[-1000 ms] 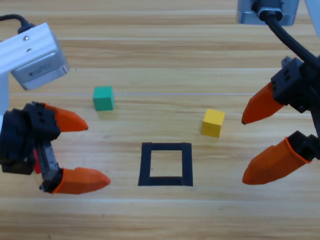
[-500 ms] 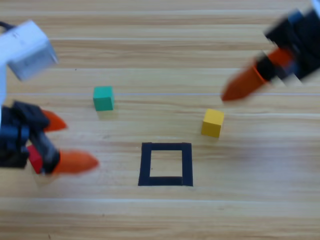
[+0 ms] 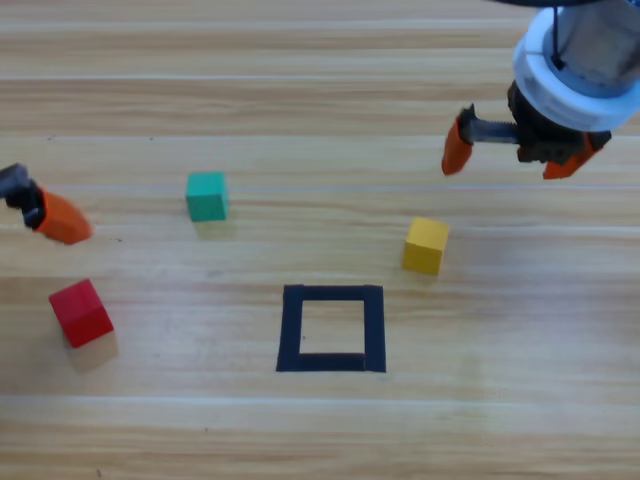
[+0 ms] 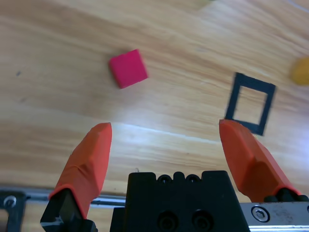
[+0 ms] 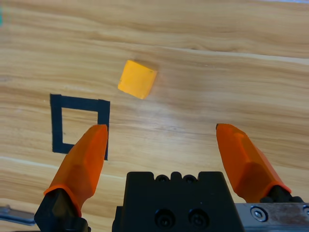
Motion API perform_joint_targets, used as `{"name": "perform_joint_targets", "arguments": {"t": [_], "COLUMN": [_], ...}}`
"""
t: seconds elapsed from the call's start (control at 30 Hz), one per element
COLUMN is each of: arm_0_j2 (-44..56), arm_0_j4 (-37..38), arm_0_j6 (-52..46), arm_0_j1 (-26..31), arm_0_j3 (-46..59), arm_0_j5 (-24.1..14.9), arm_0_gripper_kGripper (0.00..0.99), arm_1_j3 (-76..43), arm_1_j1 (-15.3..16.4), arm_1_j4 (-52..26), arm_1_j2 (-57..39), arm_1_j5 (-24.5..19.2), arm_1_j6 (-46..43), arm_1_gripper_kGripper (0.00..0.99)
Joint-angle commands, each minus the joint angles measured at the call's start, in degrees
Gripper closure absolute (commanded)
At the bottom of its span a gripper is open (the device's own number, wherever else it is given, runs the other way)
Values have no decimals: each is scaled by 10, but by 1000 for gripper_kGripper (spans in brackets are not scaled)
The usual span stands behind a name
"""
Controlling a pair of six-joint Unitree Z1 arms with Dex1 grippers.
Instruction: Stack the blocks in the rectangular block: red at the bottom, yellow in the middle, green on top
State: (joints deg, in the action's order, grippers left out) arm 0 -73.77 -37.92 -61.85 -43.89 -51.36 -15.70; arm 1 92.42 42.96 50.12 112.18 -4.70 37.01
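Near the tabletop's front edge, about midway along it, lies the flat square outline of black tape, its hollow centre showing bare wood with nothing inside. The small plain red cube sits well off toward the left edge, turned a little askew to the wood grain, with open wood all round it. The small teal-green cube stands farther back and left of the tape square, apart from everything. The small yellow cube rests just behind the square's right rear corner, near it but not touching the tape.

The left end effector is drawn back at the left edge, where only one orange jaw tip shows from above; its wrist view has the jaws spread wide and released, holding nothing, with the red cube lying on the wood beyond them. The right end effector hangs over the right rear part of the tabletop, behind the yellow cube and clear of it; its jaws too are spread apart and empty, the yellow cube and the tape square both lying ahead of them in its wrist view.

Wood is free between the three cubes and the square on every side.
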Motion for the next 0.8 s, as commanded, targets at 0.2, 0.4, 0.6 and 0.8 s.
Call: {"name": "perform_joint_targets", "arguments": {"t": [0.2,0.4,0.6,0.8], "arm_0_j2": [-251,-279,-312,-328], "arm_0_j4": [-97,-96,-93,-64], "arm_0_j6": [-103,-102,-93,-74], "arm_0_j1": [51,103,153,183], "arm_0_j3": [-143,-146,-147,-130], "arm_0_j5": [6,53,89,111], "arm_0_gripper_kGripper": [48,47,48,53], "arm_1_j3": [47,75,101,114], "arm_1_j1": [-4,-1,5,5], "arm_1_j4": [6,6,6,6], "arm_1_j2": [114,150,181,207], "arm_1_j5": [-5,-3,8,9], "arm_1_j6": [76,84,89,95], "arm_1_gripper_kGripper": [0,0,0,36]}}
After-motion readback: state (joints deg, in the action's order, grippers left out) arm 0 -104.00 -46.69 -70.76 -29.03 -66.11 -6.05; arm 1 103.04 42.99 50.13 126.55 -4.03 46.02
